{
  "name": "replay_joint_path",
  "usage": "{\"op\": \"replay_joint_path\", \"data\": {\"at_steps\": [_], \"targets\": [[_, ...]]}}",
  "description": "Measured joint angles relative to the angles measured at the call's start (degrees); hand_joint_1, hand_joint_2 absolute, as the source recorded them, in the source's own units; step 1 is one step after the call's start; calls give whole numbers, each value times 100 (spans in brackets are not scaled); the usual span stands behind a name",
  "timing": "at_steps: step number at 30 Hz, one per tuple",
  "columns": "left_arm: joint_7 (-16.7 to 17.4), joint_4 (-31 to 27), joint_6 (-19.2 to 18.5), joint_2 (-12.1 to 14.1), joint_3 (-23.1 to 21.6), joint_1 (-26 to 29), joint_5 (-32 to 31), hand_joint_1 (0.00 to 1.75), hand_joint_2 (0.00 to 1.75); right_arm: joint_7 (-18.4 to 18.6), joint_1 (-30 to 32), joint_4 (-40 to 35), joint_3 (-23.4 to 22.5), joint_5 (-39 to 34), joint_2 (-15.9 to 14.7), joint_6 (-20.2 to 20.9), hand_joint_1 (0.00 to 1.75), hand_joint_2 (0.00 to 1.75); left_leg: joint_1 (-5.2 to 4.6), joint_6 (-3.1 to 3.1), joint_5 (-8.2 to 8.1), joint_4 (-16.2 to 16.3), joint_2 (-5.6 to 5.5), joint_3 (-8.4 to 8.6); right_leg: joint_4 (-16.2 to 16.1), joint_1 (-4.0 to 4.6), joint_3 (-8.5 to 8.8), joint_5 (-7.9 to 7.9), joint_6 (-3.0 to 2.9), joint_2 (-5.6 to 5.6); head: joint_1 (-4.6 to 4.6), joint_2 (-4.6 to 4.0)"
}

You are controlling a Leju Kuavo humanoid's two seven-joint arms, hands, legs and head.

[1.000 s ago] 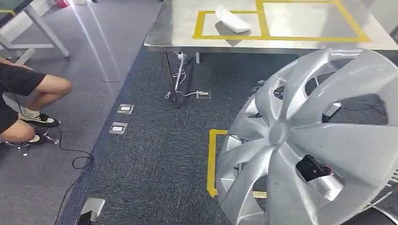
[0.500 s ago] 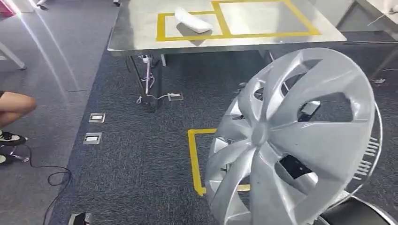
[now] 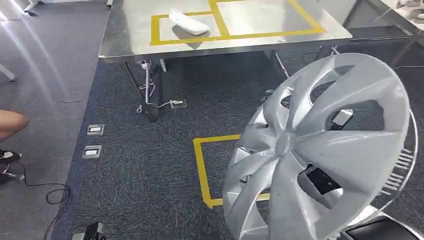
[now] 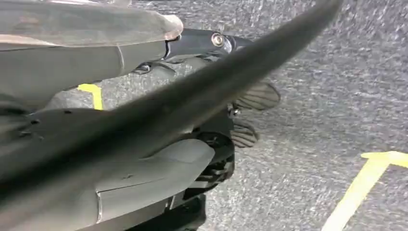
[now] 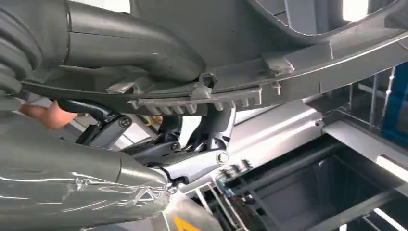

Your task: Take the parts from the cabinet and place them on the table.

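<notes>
The whole head view has swung — the steel table (image 3: 125, 35) and floor tape outline (image 3: 202, 172) sit further left, the seated person's leg (image 3: 10, 122) nearly out — while the wheel cover (image 3: 320, 150) shows nearly whole.

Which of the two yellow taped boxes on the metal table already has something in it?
The smaller taped box, the left one seen from the head camera: a white part lies in it. The larger box beside it is bare.

No legible text — none anywhere

Dark carpet floor (image 3: 165, 150) with yellow tape (image 3: 202, 170) under a steel table (image 3: 130, 40).
</notes>
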Motion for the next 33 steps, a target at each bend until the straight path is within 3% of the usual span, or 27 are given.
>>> {"op": "replay_joint_path", "data": {"at_steps": [1, 3, 4, 5, 6, 7, 9, 10, 11, 12, 13, 17, 25, 33], "targets": [[0, 0, -2, -2, 0, -4, 0, 0, 175, 0, -24, 2, 2, -4, 0, 0, 175, 175, -2, -12, -187, 254, -109, -117, -8, 0, -11, 16, -28, 33, -48, 0], [2, 0, -4, -7, 0, 1, -7, 0, 175, 0, -36, 9, 15, -11, 0, -2, 175, 175, 4, -27, -652, 1254, -208, -584, -8, 6, -38, 30, -64, 68, -149, 0], [11, 0, -4, -13, 0, 13, -17, 0, 175, 2, -28, 18, 17, -13, 0, -9, 175, 175, 2, -31, -788, 1680, -220, -798, -7, 14, -49, 33, -72, 90, -166, 0], [20, 0, -4, -15, 0, 24, -20, 0, 175, 4, -14, 26, 20, -24, 0, -31, 175, 175, 3, -30, -774, 1845, -224, -899, -7, 21, -52, 38, -79, 120, -192, 0], [31, 0, -4, -15, 0, 25, -33, 0, 175, 20, -1, 31, 20, -39, 0, -41, 175, 175, 3, -19, -632, 1709, -224, -846, -6, 21, -51, 39, -81, 146, -210, 0], [41, 0, -2, -15, -2, 27, -42, 0, 175, 37, 6, 31, 20, -55, 0, -46, 175, 175, 2, -1, -397, 1341, -225, -676, -5, 23, -48, 40, -80, 174, -229, 0], [70, 0, 4, 0, -2, 15, -57, 0, 175, 61, 5, 28, 24, -76, 0, -55, 175, 175, 0, 64, 141, 198, -259, -131, -1, 23, -35, 41, -71, 218, -271, 0], [77, 0, 7, 15, -2, -1, -63, 0, 175, 66, 4, 28, 28, -79, 0, -55, 175, 175, -19, 77, 109, -68, -302, -6, 6, 54, -60, 42, -47, 227, -286, 0], [85, 0, 9, 15, -2, -14, -66, 0, 175, 72, 6, 28, 31, -79, 0, -59, 175, 175, -25, 82, 131, -105, -294, -30, 18, 53, -77, 49, -20, 237, -271, 0], [87, 0, 9, 9, -2, -15, -72, 0, 175, 79, 16, 31, 37, -74, -2, -63, 175, 175, 2, 51, 128, -137, -292, -24, 38, 84, -89, -16, -67, 233, -251, 0], [90, 0, 9, 7, -2, -12, -81, 0, 175, 94, 34, 31, 48, -63, -2, -63, 175, 175, -13, 42, 121, -134, -291, -8, 35, 69, -81, 1, -77, 231, -236, 0], [87, 0, 35, 11, -2, -12, -101, 0, 175, 90, 41, 46, 129, 63, 0, -107, 175, 175, -47, 67, 123, -131, -293, -7, 3, 35, -57, 22, -27, 230, -188, 0], [83, 0, 59, 22, -2, -15, -103, 0, 175, 33, 43, 92, 295, 103, 0, -105, 175, 175, -58, 107, 101, -124, -293, -8, -20, 21, -45, 14, 3, 230, -155, 0], [24, 0, 112, 61, -2, -11, -120, 0, 175, -46, 38, 175, 413, 79, 0, -103, 175, 175, -56, 108, 98, -125, -294, -7, -21, 22, -46, 5, 17, 229, -151, 0]]}}
